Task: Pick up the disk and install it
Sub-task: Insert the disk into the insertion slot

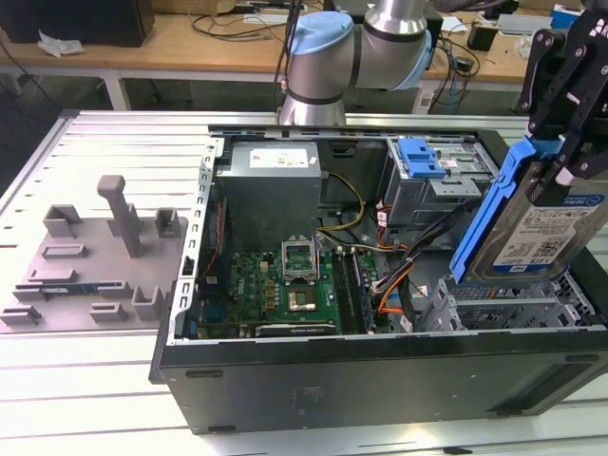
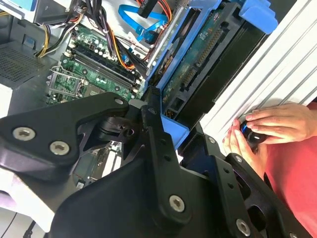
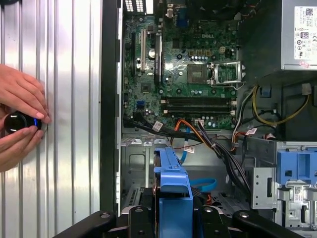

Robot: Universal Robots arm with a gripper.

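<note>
At the exterior view's right, disk [image 1: 546, 228] above drive cage [image 1: 513, 309]; motherboard [image 1: 275, 280] to their left, inside case [image 1: 380, 380]

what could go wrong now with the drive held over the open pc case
The black gripper holds the silver metal hard drive in a blue plastic bracket tilted over the grey metal drive cage; it might jam going in. Loose orange and black cables beside the cage could snag it.

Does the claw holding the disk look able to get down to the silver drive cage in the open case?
Probably yes. The claw holds the disk tilted above the drive cage, the case is open, and the cables lie beside the cage, not over it.
</note>
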